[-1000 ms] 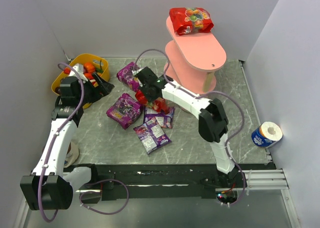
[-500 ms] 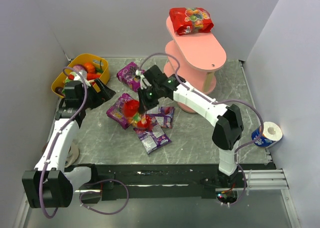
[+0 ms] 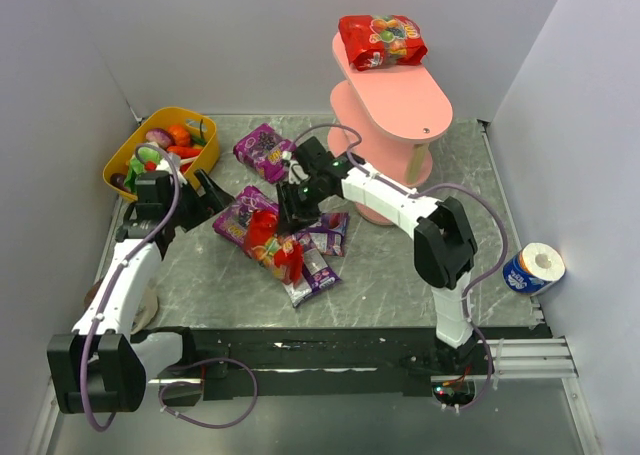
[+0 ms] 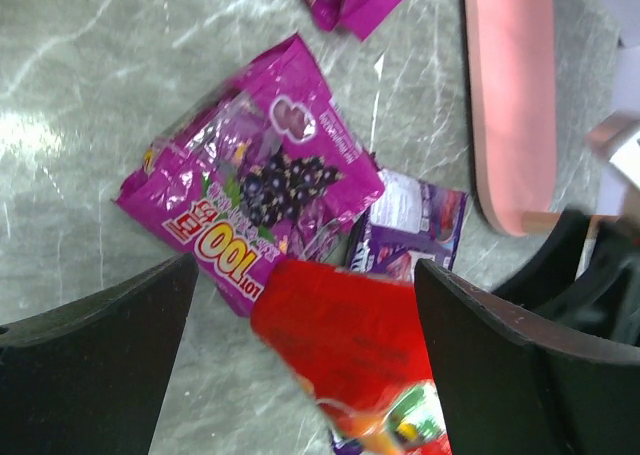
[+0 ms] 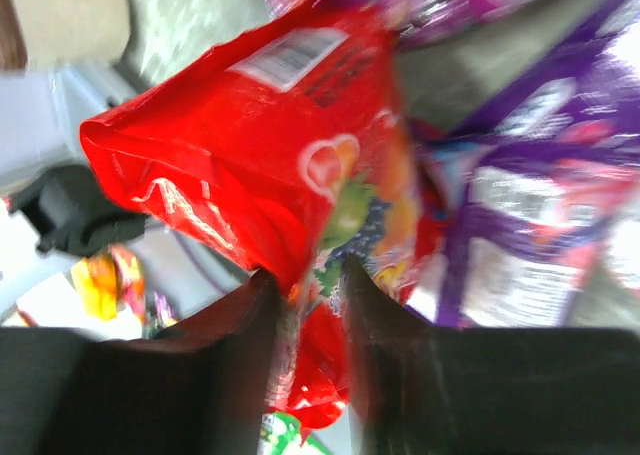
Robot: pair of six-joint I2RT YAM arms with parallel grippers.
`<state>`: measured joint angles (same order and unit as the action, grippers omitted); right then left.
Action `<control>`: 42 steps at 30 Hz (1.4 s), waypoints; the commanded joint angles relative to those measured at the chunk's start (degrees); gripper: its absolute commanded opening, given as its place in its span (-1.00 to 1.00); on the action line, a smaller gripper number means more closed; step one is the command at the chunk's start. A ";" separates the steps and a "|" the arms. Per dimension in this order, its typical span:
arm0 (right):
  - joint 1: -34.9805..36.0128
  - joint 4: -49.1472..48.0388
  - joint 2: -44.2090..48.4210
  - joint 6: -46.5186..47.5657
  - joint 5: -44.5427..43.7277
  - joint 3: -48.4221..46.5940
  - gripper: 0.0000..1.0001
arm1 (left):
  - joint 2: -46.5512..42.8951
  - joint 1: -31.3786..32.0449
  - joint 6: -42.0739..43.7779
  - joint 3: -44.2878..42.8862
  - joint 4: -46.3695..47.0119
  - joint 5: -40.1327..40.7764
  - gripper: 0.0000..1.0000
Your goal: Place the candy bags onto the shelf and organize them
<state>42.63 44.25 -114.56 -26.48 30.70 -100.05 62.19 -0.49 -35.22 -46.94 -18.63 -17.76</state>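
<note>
One red candy bag (image 3: 381, 40) lies on the top board of the pink shelf (image 3: 400, 110). My right gripper (image 3: 285, 215) is opening at the edge of a second red candy bag (image 3: 276, 245), which hangs over the purple candy bags (image 3: 241, 221) on the table. In the right wrist view the fingers (image 5: 230, 345) are parting at that red bag (image 5: 230, 155). My left gripper (image 3: 218, 195) is open and empty just left of it. In the left wrist view the red bag (image 4: 350, 345) shows between the open fingers (image 4: 100, 355), beyond them, with a purple bag (image 4: 255, 190) behind.
A yellow basket (image 3: 205, 155) with toy vegetables stands at the back left. Other purple bags lie at the back (image 3: 262, 147), under the red bag (image 3: 326, 233) and nearer (image 3: 308, 275). A blue-white roll (image 3: 533, 267) sits at the right edge. Grey walls enclose the table.
My right gripper has carried the red bag left and nearer, away from the shelf, over the purple bags. My left gripper has shifted a little right toward it.
</note>
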 commanded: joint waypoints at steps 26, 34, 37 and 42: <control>-2.38 -5.84 6.98 11.54 -16.73 6.09 0.70 | 3.45 11.83 -8.28 7.21 5.80 -2.63 0.84; -2.47 -10.15 6.90 11.63 -14.44 11.46 0.74 | 6.97 15.34 -9.16 6.16 9.75 -3.69 0.81; -2.38 -9.18 5.84 11.45 -15.84 11.46 0.74 | 8.03 16.39 -9.34 5.37 10.11 -3.51 0.73; -2.38 -6.74 6.19 9.35 -22.67 12.42 0.72 | 10.14 17.63 -9.07 4.40 9.58 -3.07 0.48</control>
<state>39.88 36.07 -110.78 -16.05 14.98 -88.47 71.00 16.16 -43.79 -40.21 -11.07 -21.10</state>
